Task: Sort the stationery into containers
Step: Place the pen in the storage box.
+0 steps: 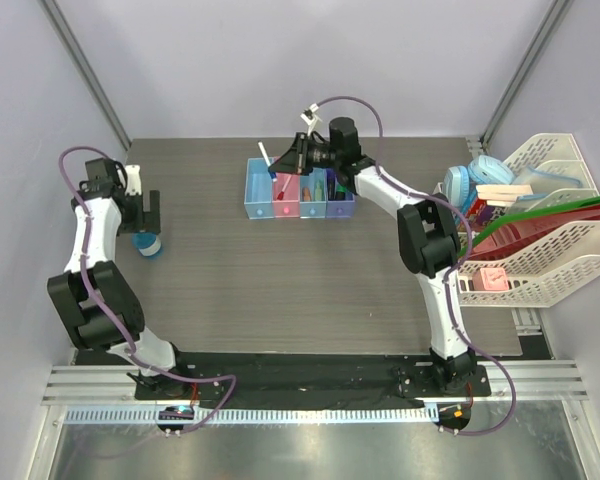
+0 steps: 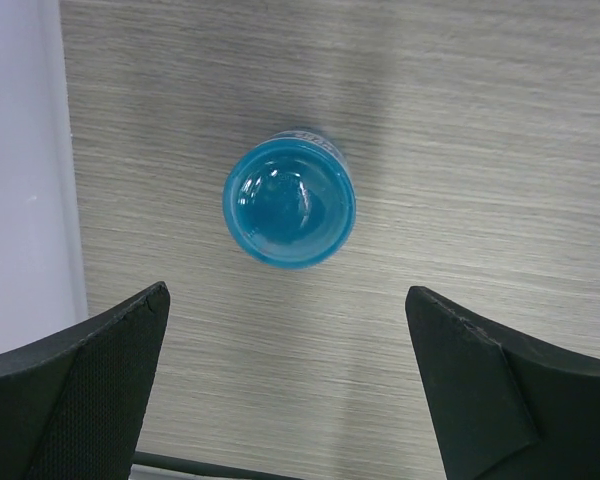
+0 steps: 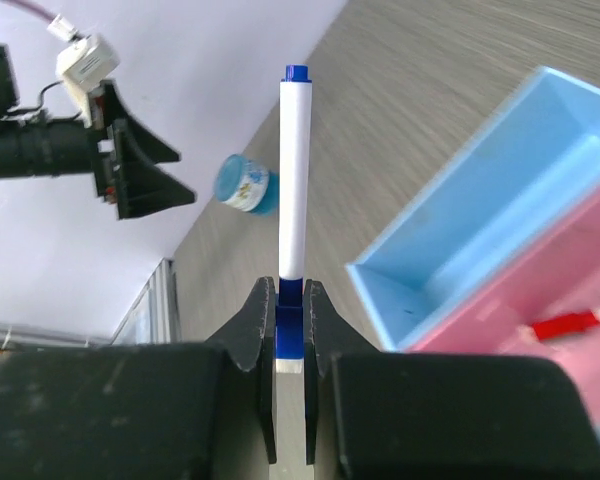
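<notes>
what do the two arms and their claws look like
The left arm and right arm share one build: slim white links between chunky black joints, with a thin purple cable looping loosely along each. The left claw and right claw each have two black wedge-shaped fingers with a finely textured surface.

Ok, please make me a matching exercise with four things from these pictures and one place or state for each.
1. left gripper
2. right gripper
3. blue pot
4. red-capped marker

A. lying in the pink bin
B. shut on a blue-capped marker
C. open, above the blue pot
D. standing on the table

Pairs: 1-C, 2-B, 3-D, 4-A
</notes>
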### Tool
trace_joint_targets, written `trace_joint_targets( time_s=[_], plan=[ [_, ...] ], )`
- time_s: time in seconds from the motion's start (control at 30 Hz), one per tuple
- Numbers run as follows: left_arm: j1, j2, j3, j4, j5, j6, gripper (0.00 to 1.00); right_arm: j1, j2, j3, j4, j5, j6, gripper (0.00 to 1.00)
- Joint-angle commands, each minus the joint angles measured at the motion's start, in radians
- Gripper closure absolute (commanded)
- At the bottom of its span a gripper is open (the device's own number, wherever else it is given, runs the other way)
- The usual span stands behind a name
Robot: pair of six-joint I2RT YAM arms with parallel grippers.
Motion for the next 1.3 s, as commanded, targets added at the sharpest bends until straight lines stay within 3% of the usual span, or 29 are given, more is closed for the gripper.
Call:
trace_joint_targets(
  time_s=[0.0,0.33,0.77,0.87,0.93,1.0,1.27],
  plan=[
    [0.005,0.039,0.042,0.003,-0.021,0.071,0.0,-0.045,0.019,-0.006,0.072,0.052,0.013,0.99],
    [0.005,0.097,0.016,0.037,-0.072,0.105,0.0,-0.043,0.051,0.063,-0.168,0.296,-0.219,0.99],
    [0.008,0.142,0.004,0.031,-0.06,0.15,0.0,-0.013,0.105,0.107,-0.255,0.382,-0.294,0.99],
    [0.008,0.154,0.004,0.023,-0.053,0.162,0.0,-0.002,0.109,0.107,-0.266,0.388,-0.311,0.93],
    [0.008,0.161,0.004,0.019,-0.053,0.166,0.0,0.003,0.105,0.107,-0.277,0.39,-0.328,0.81],
    [0.006,0.166,0.005,0.017,-0.053,0.174,0.0,0.009,0.097,0.101,-0.284,0.397,-0.346,0.76],
    [0.009,0.2,0.051,0.014,0.019,0.197,0.0,0.021,0.077,0.095,-0.307,0.423,-0.375,0.66]
  ],
)
